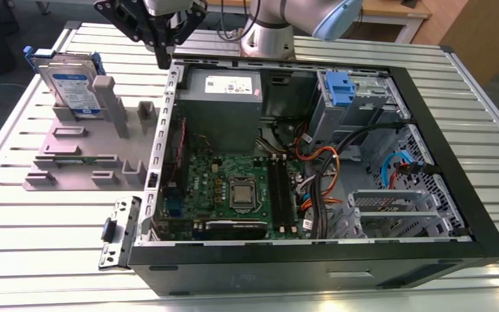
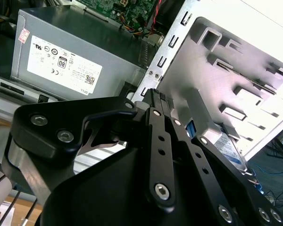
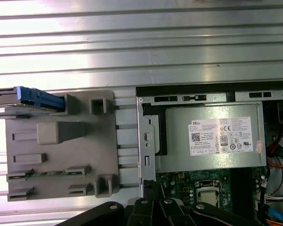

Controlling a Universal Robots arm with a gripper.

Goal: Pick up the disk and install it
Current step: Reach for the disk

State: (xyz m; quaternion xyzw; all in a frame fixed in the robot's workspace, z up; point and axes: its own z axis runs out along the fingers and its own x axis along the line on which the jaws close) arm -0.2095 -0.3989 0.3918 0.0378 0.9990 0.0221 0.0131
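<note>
The disk [image 1: 70,86], a silver-grey drive with a white-and-blue label in a blue caddy, stands upright on edge in the grey fixture [image 1: 80,153], on the exterior view's left of the open computer case [image 1: 319,253]. In the first wrist view the disk [image 3: 37,99] shows edge-on at one corner of the fixture [image 3: 61,155]. In the second wrist view part of the disk [image 2: 230,149] peeks out past the fixture [image 2: 236,75]. My gripper [image 1: 162,60] hangs shut and holds nothing, above the case's rear corner and to the exterior view's right of the disk. Its black fingers [image 2: 156,106] are pressed together.
Inside the case sit a grey power supply box [image 1: 221,97], a motherboard [image 1: 232,188], cables and another blue-handled caddy [image 1: 340,88] in the drive bay. A loose metal bracket [image 1: 117,231] lies on the slatted metal table [image 1: 41,227] by the case's front corner.
</note>
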